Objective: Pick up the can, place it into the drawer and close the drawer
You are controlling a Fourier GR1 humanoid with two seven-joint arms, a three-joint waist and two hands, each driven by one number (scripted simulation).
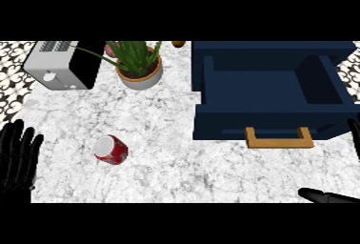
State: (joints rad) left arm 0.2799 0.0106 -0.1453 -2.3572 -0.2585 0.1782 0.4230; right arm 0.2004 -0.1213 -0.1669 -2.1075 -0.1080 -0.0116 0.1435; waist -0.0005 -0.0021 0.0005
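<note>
- The red metal can with a pale end stands upright on the white marble counter, left of centre – nothing touches it, so the pick-up is not yet begun.
- The dark blue drawer stands pulled out at the right, and its inside, as far as it shows, holds nothing. Its tan wooden handle faces the robot. The can is well apart from the drawer, off to its left and a little nearer the robot.
- The black left hand rests at the view's left edge, released, fingers straight and pointing up, near the can but apart from it.
- The black right hand shows only as slivers at the lower right corner and the right edge – I cannot tell whether it is released or clenched. It holds nothing that can be seen.
- By my judgement all three steps are left: grasp the can, set it in the drawer, push the drawer to.
- A silver and black toaster and a green plant in a round clay pot stand at the back, clear of the work.
</note>
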